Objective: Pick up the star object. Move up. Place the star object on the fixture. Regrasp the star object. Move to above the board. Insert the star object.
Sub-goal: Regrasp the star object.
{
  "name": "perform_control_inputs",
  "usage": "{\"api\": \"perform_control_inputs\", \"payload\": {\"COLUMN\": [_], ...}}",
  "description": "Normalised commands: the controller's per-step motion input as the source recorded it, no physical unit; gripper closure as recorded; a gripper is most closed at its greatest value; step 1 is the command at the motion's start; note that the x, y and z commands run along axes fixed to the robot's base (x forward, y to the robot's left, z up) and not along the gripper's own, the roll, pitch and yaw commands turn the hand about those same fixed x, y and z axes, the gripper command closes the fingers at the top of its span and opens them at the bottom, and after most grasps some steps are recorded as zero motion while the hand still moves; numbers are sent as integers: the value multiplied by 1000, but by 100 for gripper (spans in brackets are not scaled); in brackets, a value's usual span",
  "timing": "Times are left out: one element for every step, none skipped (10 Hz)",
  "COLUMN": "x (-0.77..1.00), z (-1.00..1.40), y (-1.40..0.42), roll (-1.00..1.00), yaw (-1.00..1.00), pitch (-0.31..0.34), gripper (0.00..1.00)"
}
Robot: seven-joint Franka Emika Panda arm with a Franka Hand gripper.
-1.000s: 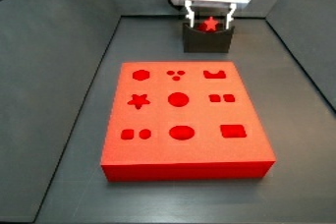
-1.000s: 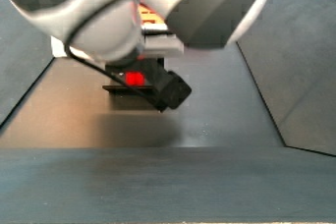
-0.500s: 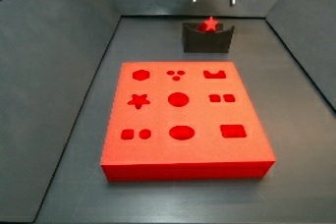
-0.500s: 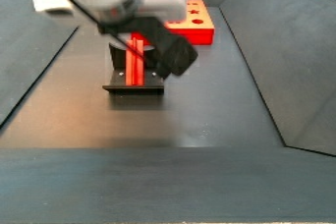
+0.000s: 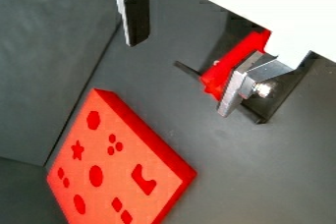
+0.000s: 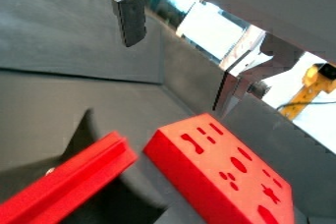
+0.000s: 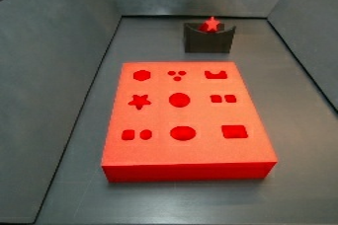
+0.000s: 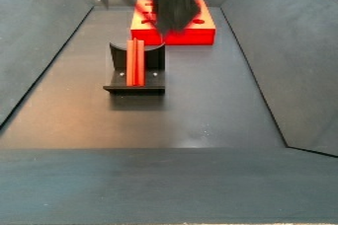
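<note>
Star object (image 8: 136,60) on fixture (image 8: 134,88) | claw (image 5: 187,53) above, empty | board (image 7: 184,120) apart

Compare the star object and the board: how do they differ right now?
The star object is a slim long peg; the board is a broad flat block. The peg rests on the fixture; the board lies on the floor. Both are bright red. The gripper is open, holding neither.
</note>
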Motion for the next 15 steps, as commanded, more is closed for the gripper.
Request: {"api": "perform_control_inputs", "payload": {"x": [-119,-80,-39,-8,0,-13,-21,-27,-26,-23,-17,-18,-18,-11,-1], "z": [546,257,62,25,34,27,12,6,7,6,1,-1,2,10,11], "y": [-554,-327,-150,-50,-28,-42,-36,-27,-21,-22,-20,-21,-18,-18,-17], "roll": [1000,1000,1000,1000,1000,1000,1000,1000,1000,1000,1000,1000,1000,1000,1000], "yaw": [1,1,1,1,1,2,3,3,4,5,7,8,10,11,13], "pitch": [33,29,28,31,32,28,23,17,11,6,1,-1,0,5,10], "gripper": [0,0,0,0,0,0,0,0,0,0,0,0,0,0,0]}}
